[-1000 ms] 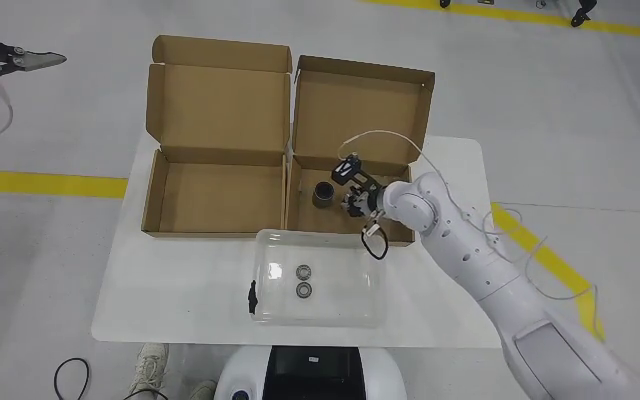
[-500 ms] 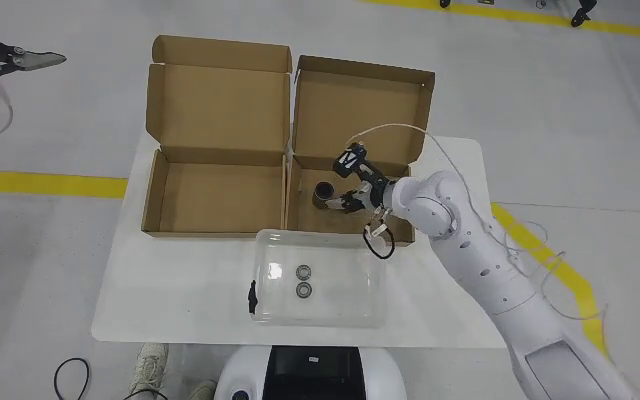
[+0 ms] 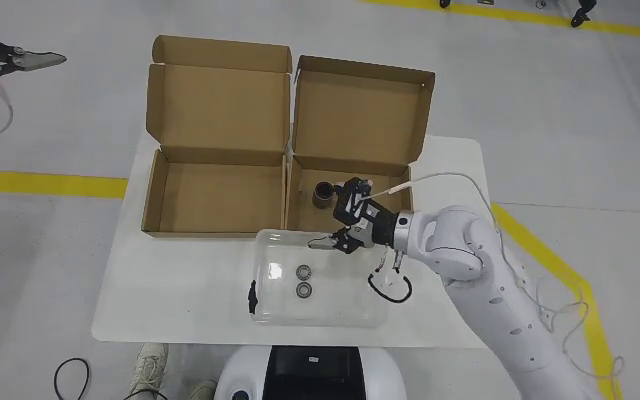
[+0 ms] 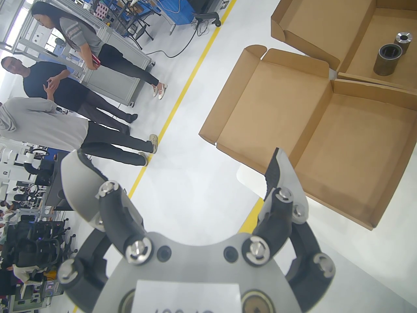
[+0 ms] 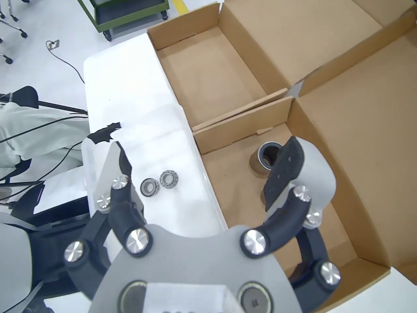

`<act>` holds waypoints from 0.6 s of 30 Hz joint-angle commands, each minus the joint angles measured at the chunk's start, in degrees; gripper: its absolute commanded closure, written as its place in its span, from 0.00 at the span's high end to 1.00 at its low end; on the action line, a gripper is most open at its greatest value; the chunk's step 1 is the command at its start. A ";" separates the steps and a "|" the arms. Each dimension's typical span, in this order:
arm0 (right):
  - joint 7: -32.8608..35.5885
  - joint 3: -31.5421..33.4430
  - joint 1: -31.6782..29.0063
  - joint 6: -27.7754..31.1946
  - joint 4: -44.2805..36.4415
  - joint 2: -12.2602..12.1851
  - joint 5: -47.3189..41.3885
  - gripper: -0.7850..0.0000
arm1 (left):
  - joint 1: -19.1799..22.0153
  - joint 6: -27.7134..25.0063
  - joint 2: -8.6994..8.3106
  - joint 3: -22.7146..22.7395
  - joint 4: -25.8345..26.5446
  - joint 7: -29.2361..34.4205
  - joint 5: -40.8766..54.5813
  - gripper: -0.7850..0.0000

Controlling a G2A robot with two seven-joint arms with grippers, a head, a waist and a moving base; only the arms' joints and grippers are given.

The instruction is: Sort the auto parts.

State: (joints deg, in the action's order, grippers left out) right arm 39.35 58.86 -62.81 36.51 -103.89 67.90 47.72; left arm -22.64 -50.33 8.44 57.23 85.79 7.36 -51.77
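Two small bearings [image 5: 149, 186] are seen lying side by side in the clear tray [image 3: 350, 300] nearest the robot. The right gripper [image 5: 204, 144] is held over the tray's far edge, well above it, with its jaws spread and nothing between them. A fresh pick is therefore judged to be in hand: the gripper must be lowered over one bearing and closed on it. Beyond, a dark sleeve [image 3: 323, 192] and a metal cylinder [image 4: 404, 41] stand in the right box [image 3: 297, 210], beside the left box [image 3: 215, 195]. The left gripper [image 4: 177, 159], likewise spread and unloaded, is held off the table's left side.
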 commanded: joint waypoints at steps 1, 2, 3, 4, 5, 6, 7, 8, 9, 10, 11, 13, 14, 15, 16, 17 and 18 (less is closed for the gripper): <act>0.06 0.00 0.06 -0.04 0.06 0.01 -0.08 1.00 | 0.00 0.00 0.00 0.00 0.00 0.00 0.00 1.00; 0.06 0.00 0.06 -0.04 0.06 0.01 -0.08 1.00 | 0.00 0.00 0.00 0.00 0.00 0.00 0.00 1.00; 0.06 0.00 0.06 -0.04 0.06 0.01 -0.08 1.00 | 0.00 0.00 0.00 0.00 0.00 0.00 0.00 1.00; 0.06 0.00 0.06 -0.04 0.06 0.01 -0.08 1.00 | 0.00 0.00 0.00 0.00 0.00 0.00 0.00 1.00; 0.06 0.00 0.06 -0.04 0.06 0.01 -0.08 1.00 | 0.00 0.00 0.00 0.00 0.00 0.00 0.00 1.00; 0.06 0.00 0.06 -0.04 0.06 0.01 -0.08 1.00 | 0.00 0.00 0.00 0.00 0.00 0.00 0.00 1.00; 0.06 0.00 0.06 -0.04 0.06 0.01 -0.08 1.00 | 0.00 0.00 0.00 0.00 0.00 0.00 0.00 1.00; 0.06 0.00 0.06 -0.04 0.06 0.01 -0.08 1.00 | 0.00 0.00 0.00 0.00 0.00 0.00 0.00 1.00; 0.06 0.00 0.06 -0.04 0.06 0.01 -0.08 1.00 | 0.00 0.00 0.00 0.00 0.00 0.00 0.00 1.00; 0.06 0.00 0.06 -0.04 0.06 0.01 -0.08 1.00 | 0.00 0.00 0.00 0.00 0.00 0.00 0.00 1.00; 0.06 0.00 0.06 -0.04 0.06 0.01 -0.08 1.00 | 0.00 0.00 0.00 0.00 0.00 0.00 0.00 1.00; 0.06 0.00 0.06 -0.04 0.06 0.01 -0.08 1.00 | 0.00 0.00 0.00 0.00 0.00 0.00 0.00 1.00; 0.06 0.00 0.06 -0.04 0.06 0.01 -0.08 1.00 | 0.00 0.00 0.00 0.00 0.00 0.00 0.00 1.00; -0.14 0.02 0.00 -0.39 -0.13 -0.01 0.68 1.00 | 0.00 0.00 0.00 0.00 0.00 0.00 0.00 1.00; -0.46 -0.28 -0.08 -0.30 -0.77 -0.03 2.10 1.00 | 0.00 0.00 0.00 0.00 0.00 0.00 0.00 1.00; -0.87 -0.71 -0.23 0.11 -1.30 -0.05 3.57 1.00 | 0.00 0.00 0.00 0.00 0.00 0.00 0.00 1.00; -1.37 -1.30 -0.45 0.92 -1.73 -0.07 4.87 1.00 | 0.00 0.00 0.00 0.00 0.00 0.00 0.00 1.00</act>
State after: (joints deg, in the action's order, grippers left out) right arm 38.33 57.99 -63.12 36.82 -105.29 67.84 51.37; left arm -22.64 -50.33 8.44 57.23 85.79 7.36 -51.77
